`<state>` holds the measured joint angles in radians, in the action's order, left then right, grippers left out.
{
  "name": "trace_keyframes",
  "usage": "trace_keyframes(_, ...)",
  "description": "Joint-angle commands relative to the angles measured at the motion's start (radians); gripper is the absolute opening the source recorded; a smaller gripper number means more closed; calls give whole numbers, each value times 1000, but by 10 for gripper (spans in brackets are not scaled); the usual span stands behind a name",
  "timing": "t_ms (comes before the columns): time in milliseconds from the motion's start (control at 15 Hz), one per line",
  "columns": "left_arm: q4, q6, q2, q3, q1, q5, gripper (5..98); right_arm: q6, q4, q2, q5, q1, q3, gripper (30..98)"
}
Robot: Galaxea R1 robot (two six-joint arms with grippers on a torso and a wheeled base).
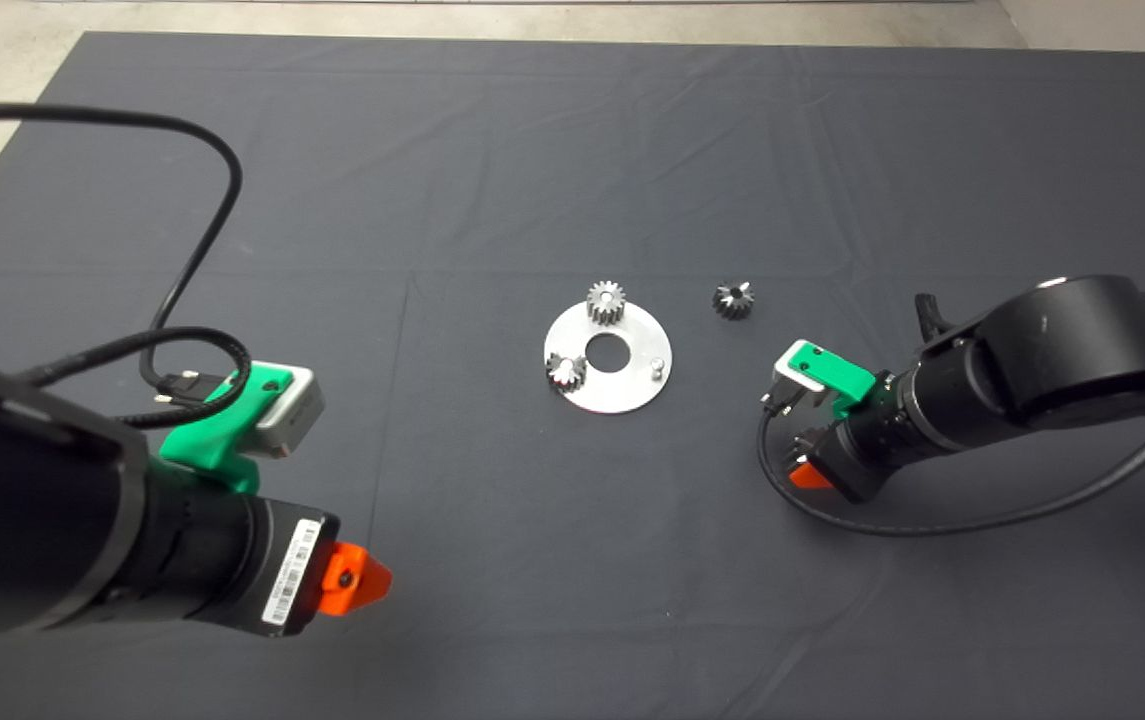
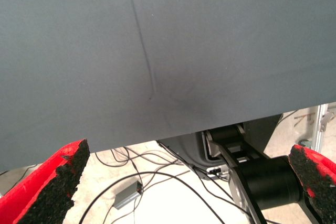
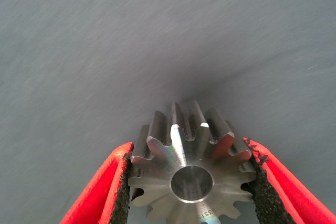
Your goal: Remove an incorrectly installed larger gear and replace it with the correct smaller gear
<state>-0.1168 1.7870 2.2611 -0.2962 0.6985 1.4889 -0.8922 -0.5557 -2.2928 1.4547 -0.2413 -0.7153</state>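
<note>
The larger gear (image 3: 181,161) sits between the right gripper's (image 3: 188,148) fingers, touching both pads. Beyond that gripper, on the mat (image 1: 492,180), lies the smaller gear (image 1: 733,299). Just left of it lies the plate (image 1: 622,395), carrying two gears.

The head camera looks down from above on the whole counter (image 1: 572,150). Each wrist camera faces out along its own fingers (image 2: 47,182), close to the same counter's dark mat.

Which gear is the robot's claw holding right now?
The larger gear, a shiny cone-shaped one, pinched in the right claw. The straight-toothed gear and a small bevel gear sit on the round plate; another small one lies on the mat.
</note>
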Motion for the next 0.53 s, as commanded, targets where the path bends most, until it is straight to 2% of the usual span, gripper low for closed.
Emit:
trace_keyframes(0,22,0,0,19,12,2,977,-8,-44,6,-7,-23,5,504)
trace_keyframes(467,22,2,-1,19,12,2,977,-6,-46,3,-10,-24,-4,512)
